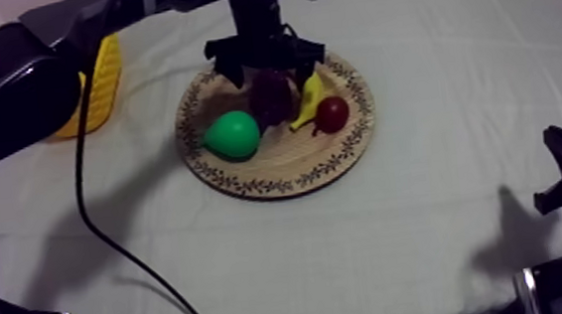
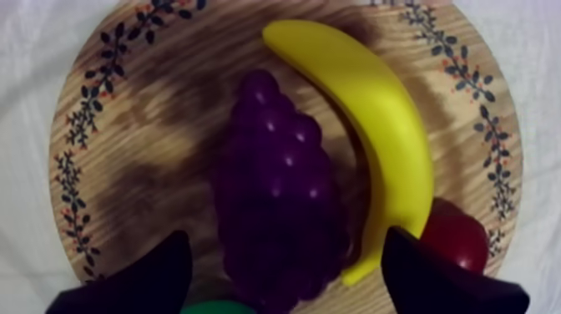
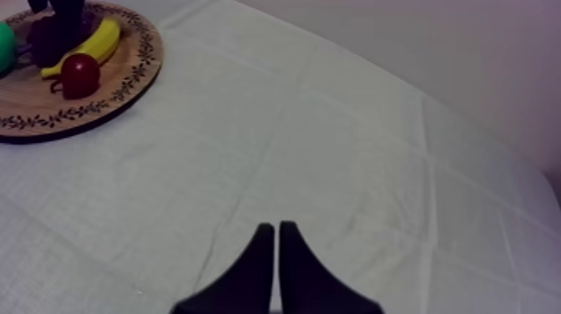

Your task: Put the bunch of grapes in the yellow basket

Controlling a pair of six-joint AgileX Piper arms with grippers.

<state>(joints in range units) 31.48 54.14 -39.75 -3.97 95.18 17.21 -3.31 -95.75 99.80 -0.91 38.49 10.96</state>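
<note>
The worktop (image 1: 375, 249) is lying under its grey-white cloth, which is showing faint fold lines. The round wooden board (image 1: 288, 181) is sitting toward the far middle of it, its rim carrying a ring of small dark leaf sprigs with reddish dots. The yellow basket (image 1: 100, 88) is standing at my left side, well apart from the board and partly hidden behind my left arm.

I am holding my left tool (image 2: 285, 238) spread wide above the board, its black fingers (image 2: 159, 280) hanging one at each side of the near end of the bunch of grapes (image 2: 280, 192). I cannot tell whether they are touching it. My right tool (image 3: 277, 230) is resting low at my right side over bare cloth, its fingers lying pressed together into a narrow wedge, well apart from the board.

The banana (image 2: 376, 142) is lying on the board and curving along one side of the grapes, just beside them. The grapes are lying near the board's middle, between the banana and the pear (image 1: 233, 136). They are showing as a dark purple cluster of rounded, slightly glossy berries, wide at the end nearest my fingers and tapering to a blunt tip at the far end. The green pear is lying just beside them, toward the basket side. The small red fruit (image 2: 455, 238) is sitting against the banana's outer curve, near its tip.
</note>
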